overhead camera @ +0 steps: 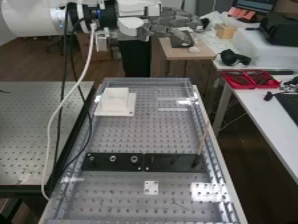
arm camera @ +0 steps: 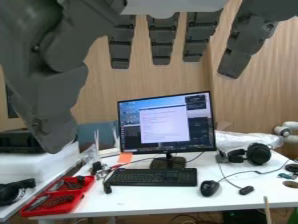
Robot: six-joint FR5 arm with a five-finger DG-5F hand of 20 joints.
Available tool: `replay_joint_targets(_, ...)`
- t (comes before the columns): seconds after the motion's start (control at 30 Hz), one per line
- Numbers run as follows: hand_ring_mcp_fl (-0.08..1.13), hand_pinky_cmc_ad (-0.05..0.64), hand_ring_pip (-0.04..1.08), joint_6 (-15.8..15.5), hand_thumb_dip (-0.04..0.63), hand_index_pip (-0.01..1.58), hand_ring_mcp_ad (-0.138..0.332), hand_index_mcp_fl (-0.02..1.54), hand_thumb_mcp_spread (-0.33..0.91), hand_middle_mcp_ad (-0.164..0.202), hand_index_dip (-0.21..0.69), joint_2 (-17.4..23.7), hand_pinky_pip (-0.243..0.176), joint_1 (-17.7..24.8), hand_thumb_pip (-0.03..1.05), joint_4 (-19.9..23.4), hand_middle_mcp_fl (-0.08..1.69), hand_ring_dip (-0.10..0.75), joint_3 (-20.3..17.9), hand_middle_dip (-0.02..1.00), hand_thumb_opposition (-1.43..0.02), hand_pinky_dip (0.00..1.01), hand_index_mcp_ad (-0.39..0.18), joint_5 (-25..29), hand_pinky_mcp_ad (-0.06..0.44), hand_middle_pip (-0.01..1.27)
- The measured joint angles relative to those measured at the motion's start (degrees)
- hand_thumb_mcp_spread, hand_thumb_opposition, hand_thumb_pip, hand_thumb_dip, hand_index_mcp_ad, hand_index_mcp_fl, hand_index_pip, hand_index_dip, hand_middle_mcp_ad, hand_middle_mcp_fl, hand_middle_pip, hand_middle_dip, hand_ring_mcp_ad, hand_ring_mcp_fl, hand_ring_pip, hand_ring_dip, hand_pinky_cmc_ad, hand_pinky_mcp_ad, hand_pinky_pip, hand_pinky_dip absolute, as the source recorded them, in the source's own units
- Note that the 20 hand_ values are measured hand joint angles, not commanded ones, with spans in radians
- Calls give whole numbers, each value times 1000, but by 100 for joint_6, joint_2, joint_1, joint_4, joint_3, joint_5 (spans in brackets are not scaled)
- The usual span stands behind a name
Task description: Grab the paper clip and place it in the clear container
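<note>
High view: the robot's dark grey jointed hand [overhead camera: 174, 24] was high up toward the far end of a grey perforated bench [overhead camera: 126, 135]. A thin, wiry shape [overhead camera: 178, 204] at the near end was possibly the paper clip; I could not be certain. Picking it up well probably called for a slow descent and a light fingertip pinch, close to the surface.

Wrist view: the fingers [arm camera: 161, 42] hung straight and wide apart, holding and touching nothing.

On the counter [overhead camera: 120, 135], a block [overhead camera: 116, 102] lies behind a strip [overhead camera: 159, 162], a plate [overhead camera: 151, 187] before it, seemingly a rod [overhead camera: 201, 142] at right.
</note>
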Motion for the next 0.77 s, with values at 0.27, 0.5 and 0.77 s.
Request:
replay_joint_targets(0.27, 0, 379, 89, -168, 218, 182, 127, 73, 265, 66, 171, 39, -105, -58, 524, -56, 12, 110, 13, 171, -775, 442, -164, 19, 290, 124)
replay_joint_targets(0.5, 0, 379, 91, -217, 197, 159, 136, 75, 264, 70, 171, 107, -105, -143, 508, -13, 10, 110, -28, 175, -775, 443, -152, 55, 297, 124)
replay_joint_targets(0.77, 0, 394, 91, -207, 188, 150, 133, 75, 265, 66, 171, 112, -105, -184, 504, -3, 12, 110, -71, 175, -775, 450, -152, 27, 297, 124)
